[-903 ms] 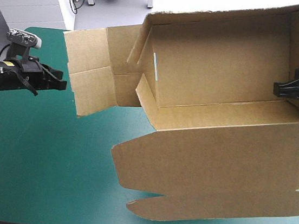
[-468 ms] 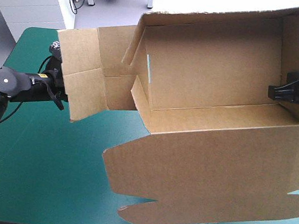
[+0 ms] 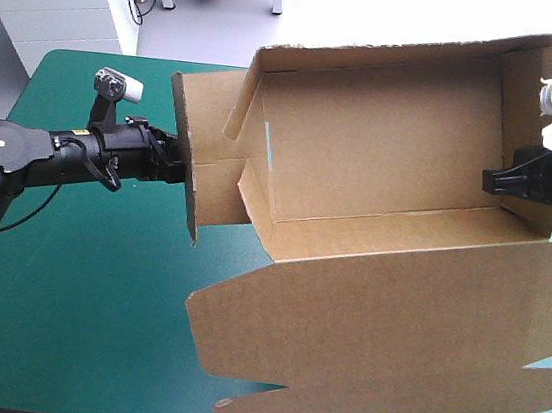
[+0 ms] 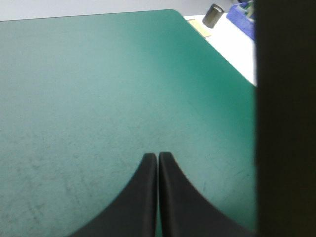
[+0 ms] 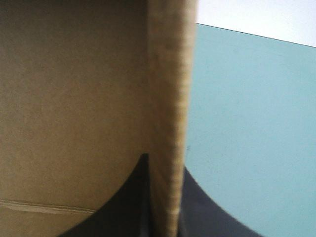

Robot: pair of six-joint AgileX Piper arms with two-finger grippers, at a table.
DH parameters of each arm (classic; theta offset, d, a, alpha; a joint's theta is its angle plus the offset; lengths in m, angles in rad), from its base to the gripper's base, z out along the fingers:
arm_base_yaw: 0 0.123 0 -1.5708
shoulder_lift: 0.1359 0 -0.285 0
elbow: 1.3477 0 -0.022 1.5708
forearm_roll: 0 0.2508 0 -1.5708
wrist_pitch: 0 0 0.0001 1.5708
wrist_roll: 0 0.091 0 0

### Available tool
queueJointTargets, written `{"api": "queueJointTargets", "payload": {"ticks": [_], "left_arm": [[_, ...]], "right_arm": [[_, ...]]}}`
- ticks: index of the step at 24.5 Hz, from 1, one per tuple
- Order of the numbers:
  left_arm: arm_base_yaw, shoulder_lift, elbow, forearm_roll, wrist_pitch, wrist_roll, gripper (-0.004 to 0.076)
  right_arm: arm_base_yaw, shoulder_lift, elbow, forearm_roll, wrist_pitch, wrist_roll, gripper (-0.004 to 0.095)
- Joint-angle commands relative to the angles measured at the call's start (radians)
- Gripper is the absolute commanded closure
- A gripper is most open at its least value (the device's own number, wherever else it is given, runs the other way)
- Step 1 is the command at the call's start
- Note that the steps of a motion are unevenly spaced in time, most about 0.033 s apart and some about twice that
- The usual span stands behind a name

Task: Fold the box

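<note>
The lowest part of the brown box (image 3: 394, 150) lies nearest the front edge of the table (image 3: 63, 301). This is its broad lid panel (image 3: 393, 322), flat and unfolded, with a notch cut into each side edge. It spreads out from the box's front wall over the teal-green cover.

Behind that panel the box's body is tipped so that its open side faces up toward the high camera and its inside shows. The body takes up the middle and right of the table, and its long back wall rises past the table's far edge in the high view.

At the box's right end the right tool (image 3: 496, 181) comes in from outside and pinches the end wall (image 3: 525, 106). In the right wrist view its black fingers are all but closed, with the board's edge running straight up between them. The box's inner face is on one side of that edge and the cover on the other.

At the box's left end a side flap (image 3: 185, 170) stands turned nearly edge-on to the high camera. The left tool (image 4: 158, 157) is just beside the flap's outer face. Its fingers are pressed together into one point with nothing between them, the cover lies beneath, and a dark band of board stands close alongside. Whether it touches the flap cannot be told.
</note>
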Motion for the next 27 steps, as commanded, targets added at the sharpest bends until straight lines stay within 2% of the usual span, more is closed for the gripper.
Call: {"api": "queueJointTargets", "payload": {"ticks": [1, 9, 16, 18, 23, 27], "left_arm": [[-0.005, -0.024, -0.025, -0.188, 0.050, 0.043, 0.0731], [-0.005, -0.024, -0.027, -0.398, 0.249, 0.104, 0.0731], [-0.005, -0.024, -0.027, -0.478, 0.326, 0.104, 0.0729], [-0.005, -0.026, -0.027, -0.487, 0.336, 0.104, 0.0701], [-0.007, -0.026, -0.107, -0.509, 0.336, 0.096, 0.0534], [-0.062, -0.024, -0.143, -0.499, 0.334, 0.095, 0.0472]], "right_arm": [[-0.010, -0.022, -0.024, 0.021, -0.005, 0.002, 0.0927], [-0.010, -0.022, -0.024, 0.018, -0.023, 0.002, 0.0926], [-0.010, -0.022, -0.024, 0.025, -0.025, 0.002, 0.0926], [-0.010, -0.022, -0.024, 0.027, -0.025, 0.002, 0.0925], [-0.010, -0.022, -0.024, 0.026, -0.030, 0.002, 0.0925], [-0.010, -0.020, -0.024, 0.057, -0.051, 0.006, 0.0925]]}}
